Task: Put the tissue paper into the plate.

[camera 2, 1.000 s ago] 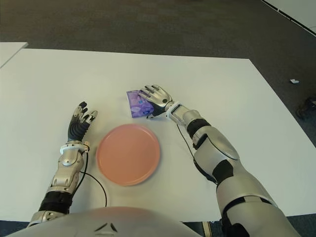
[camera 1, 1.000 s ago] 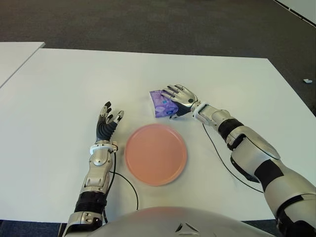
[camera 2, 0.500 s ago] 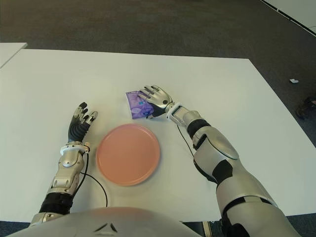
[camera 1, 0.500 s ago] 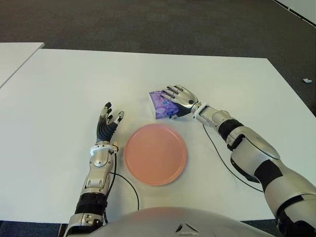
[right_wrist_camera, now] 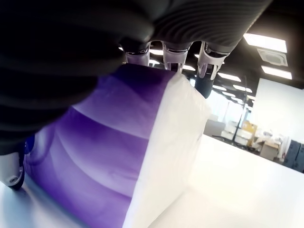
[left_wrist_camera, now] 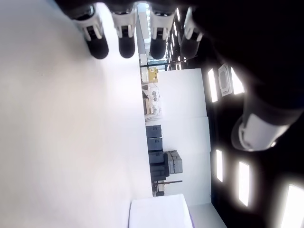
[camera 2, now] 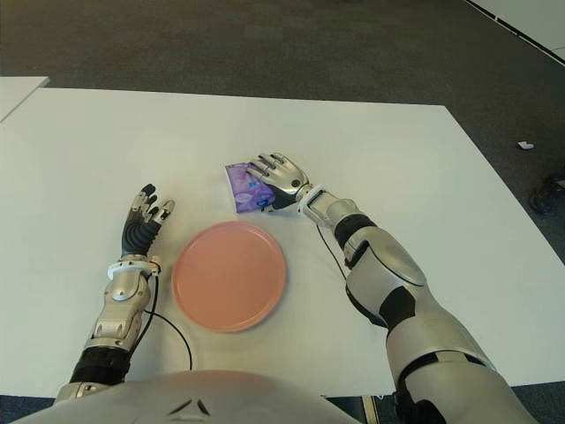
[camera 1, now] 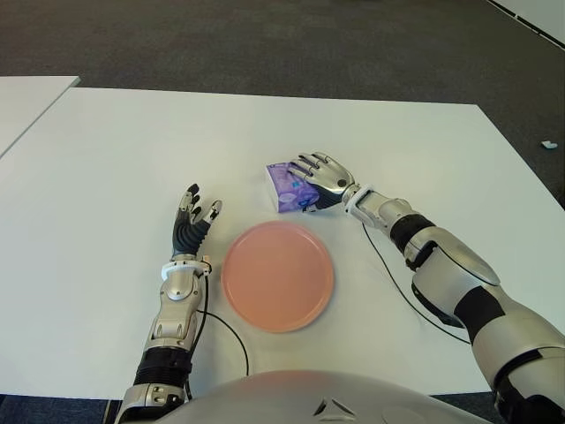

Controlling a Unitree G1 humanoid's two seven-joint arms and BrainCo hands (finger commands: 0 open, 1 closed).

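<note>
The tissue paper is a purple and white pack [camera 1: 282, 187] lying on the white table [camera 1: 115, 150] just beyond the far right of the empty pink plate [camera 1: 278, 276]. My right hand [camera 1: 303, 185] covers the pack from the right. In the right wrist view its fingers [right_wrist_camera: 173, 52] reach over the far edge of the pack [right_wrist_camera: 118, 156] while the thumb presses the near side. My left hand [camera 1: 194, 216] shows left of the plate, its fingers straight and holding nothing.
A black cable [camera 1: 231, 331] runs from my left arm along the table's near edge, and another [camera 1: 393, 283] trails under my right forearm. A second white table [camera 1: 26, 97] stands at the far left. Dark carpet lies beyond the table.
My right hand and the pack under it have hardly moved. The left hand has not moved.
</note>
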